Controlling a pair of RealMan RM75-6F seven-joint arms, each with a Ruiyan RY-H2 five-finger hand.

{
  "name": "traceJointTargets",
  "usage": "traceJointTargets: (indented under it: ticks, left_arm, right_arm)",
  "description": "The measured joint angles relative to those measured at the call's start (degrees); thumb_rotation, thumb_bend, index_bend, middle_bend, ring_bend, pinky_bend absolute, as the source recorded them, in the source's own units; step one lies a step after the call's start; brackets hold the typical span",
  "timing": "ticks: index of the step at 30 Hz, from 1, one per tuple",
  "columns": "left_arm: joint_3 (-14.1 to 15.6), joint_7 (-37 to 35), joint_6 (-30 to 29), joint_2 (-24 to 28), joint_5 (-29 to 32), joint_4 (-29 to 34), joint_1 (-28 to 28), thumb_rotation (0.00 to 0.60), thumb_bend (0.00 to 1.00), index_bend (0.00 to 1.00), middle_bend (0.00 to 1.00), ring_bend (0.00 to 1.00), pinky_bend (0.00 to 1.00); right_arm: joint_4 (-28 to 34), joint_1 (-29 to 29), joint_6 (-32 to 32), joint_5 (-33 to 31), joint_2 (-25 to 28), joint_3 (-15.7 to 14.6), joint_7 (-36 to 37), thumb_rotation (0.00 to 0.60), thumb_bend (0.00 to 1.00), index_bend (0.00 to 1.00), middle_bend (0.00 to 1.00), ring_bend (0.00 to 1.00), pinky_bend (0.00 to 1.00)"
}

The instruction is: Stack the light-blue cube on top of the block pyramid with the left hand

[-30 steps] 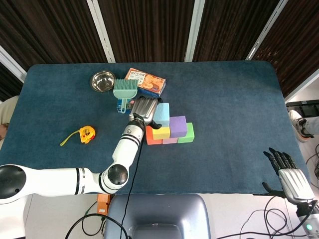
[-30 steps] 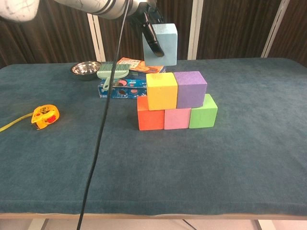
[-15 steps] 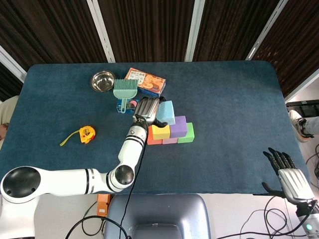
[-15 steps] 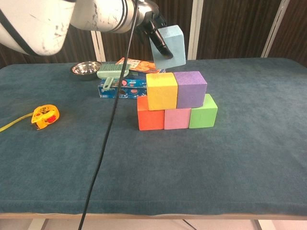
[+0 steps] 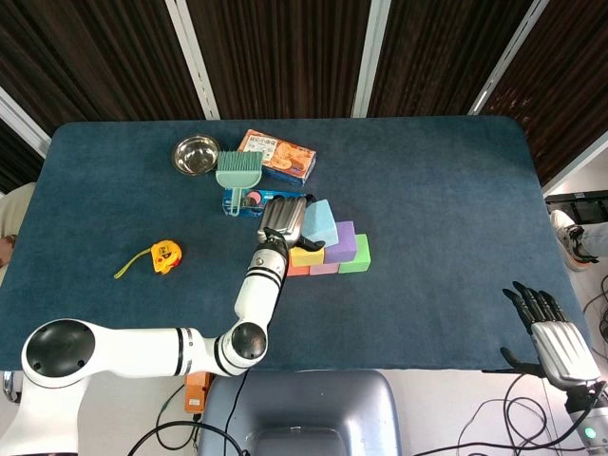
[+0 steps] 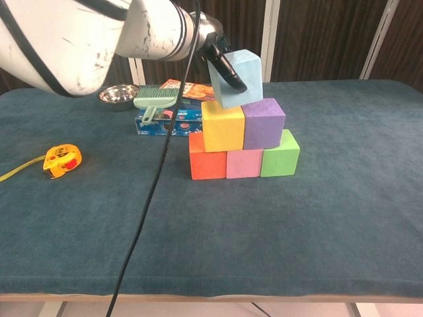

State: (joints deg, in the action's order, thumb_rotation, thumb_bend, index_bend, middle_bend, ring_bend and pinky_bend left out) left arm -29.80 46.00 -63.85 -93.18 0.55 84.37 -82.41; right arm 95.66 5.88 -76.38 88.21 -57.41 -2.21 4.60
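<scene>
Since the earlier frames, your left hand (image 5: 282, 217) has carried the light-blue cube (image 5: 320, 220) down and sideways until it sits over the pyramid (image 5: 328, 255), tipped more than before.

From the head view, the hand grips the cube from its left side, fingers curled around it. It covers the seam between the yellow block (image 5: 305, 255) and the purple block (image 5: 344, 245). Your right hand (image 5: 554, 336) rests far off at the table's (image 5: 446, 190) near right corner, fingers spread, holding nothing.

From the chest view, the left hand (image 6: 221, 58) pinches the cube (image 6: 239, 76), a dark finger (image 6: 231, 71) crossing its front face. The cube is tilted, its lower edge touching or just above the yellow block (image 6: 223, 125) and purple block (image 6: 263, 123); I cannot tell which.

To finish well, level the cube first so its base lies flat. Centre it over the seam, lower gently, then spread the fingers slowly so the release does not drag the cube or nudge the blocks below.
</scene>
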Motion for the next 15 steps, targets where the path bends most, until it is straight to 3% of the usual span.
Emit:
traceJointTargets:
  ticks: [5,8,15]
  left_arm:
    - [0.3,-0.3,2.5,0.6,-1.7,1.0,0.7,0.512,0.27,0.69,0.48,0.35,0.22]
    - [1.2,-0.6,4.9,1.1,-3.7,1.2,1.2,0.553,0.28,0.68,0.48,0.34,0.21]
    - [3.7,-3.7,8.8,1.3,-12.6,0.2,2.6,0.562,0.28,0.68,0.48,0.34,0.2]
  right_arm:
    - [0.1,-0.1,-0.1,0.1,0.0,0.0,0.0,0.6,0.21,0.0,0.0,0.0,0.0]
    - [0.2,-0.1,-0.1,0.1,0.0,0.0,-0.2,0.6,0.21,0.0,0.0,0.0,0.0]
    - [0.3,-0.1,0.0,-0.2,0.0,0.0,-0.7,0.6,0.21,0.0,0.0,0.0,0.0]
